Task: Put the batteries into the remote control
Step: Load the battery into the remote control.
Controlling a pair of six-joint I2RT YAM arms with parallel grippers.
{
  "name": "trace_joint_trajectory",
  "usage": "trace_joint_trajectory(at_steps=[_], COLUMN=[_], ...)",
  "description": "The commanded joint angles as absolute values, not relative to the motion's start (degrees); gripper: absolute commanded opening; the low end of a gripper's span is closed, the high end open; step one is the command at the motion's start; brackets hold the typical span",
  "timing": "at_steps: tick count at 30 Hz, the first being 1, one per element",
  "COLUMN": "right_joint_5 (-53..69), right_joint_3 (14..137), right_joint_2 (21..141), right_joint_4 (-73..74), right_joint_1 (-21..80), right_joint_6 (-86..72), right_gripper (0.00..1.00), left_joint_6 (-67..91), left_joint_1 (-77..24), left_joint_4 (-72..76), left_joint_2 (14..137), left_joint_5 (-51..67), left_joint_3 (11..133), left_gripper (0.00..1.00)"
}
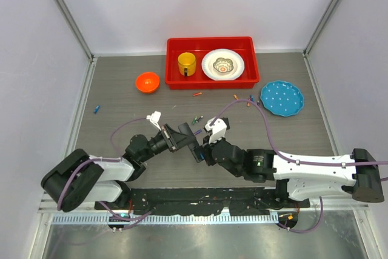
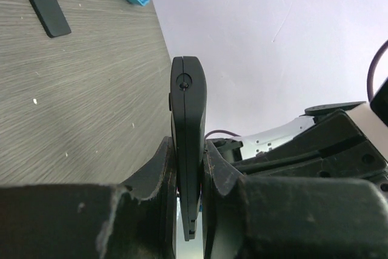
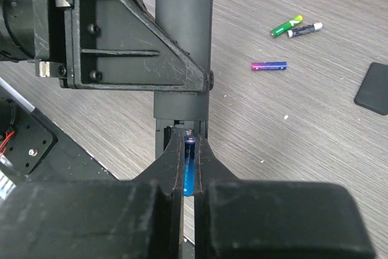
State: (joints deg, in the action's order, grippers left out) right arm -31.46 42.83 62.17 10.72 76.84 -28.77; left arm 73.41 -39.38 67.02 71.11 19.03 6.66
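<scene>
Two robot arms are seen tip to tip low over the middle of a grey wood-grain table (image 1: 121, 89). The black remote control (image 2: 188, 101) is clamped on edge between the closed left jaws and held above the table. A blue battery (image 3: 189, 171) is pinched in the closed right jaws, its tip set at the open compartment at the remote's near end. Beyond, a purple battery (image 3: 268, 65), a green battery (image 3: 284, 28) and a black-and-white battery (image 3: 306, 28) are lying loose on the table, with a flat black cover (image 3: 372, 88) near them.
</scene>
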Motion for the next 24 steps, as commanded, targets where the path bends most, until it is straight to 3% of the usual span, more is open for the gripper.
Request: trace_joint_trajectory(at_steps=[1,7,24], right_joint_5=[-37.0,-39.2,-39.64], right_joint_3=[43.33,43.59,44.21], right_joint_2=[61.17,61.26,65.3], right_joint_4=[6.07,6.06,4.75], right_joint_1=[77.96,78.57,78.66], right_joint_6=[-26.64,-25.32,-24.17], right_gripper=[0.01,0.01,0.01], left_joint_6=[78.39,80.77,80.77], left_joint_1=[-39.64,-39.55,-39.64], left_joint_4=[82.25,88.59,88.59], left_joint_2=[77.24,83.49,83.5], left_joint_5=[21.44,22.32,23.55], left_joint_3=[9.4,10.46,11.69], left_gripper=[0.0,0.0,0.0])
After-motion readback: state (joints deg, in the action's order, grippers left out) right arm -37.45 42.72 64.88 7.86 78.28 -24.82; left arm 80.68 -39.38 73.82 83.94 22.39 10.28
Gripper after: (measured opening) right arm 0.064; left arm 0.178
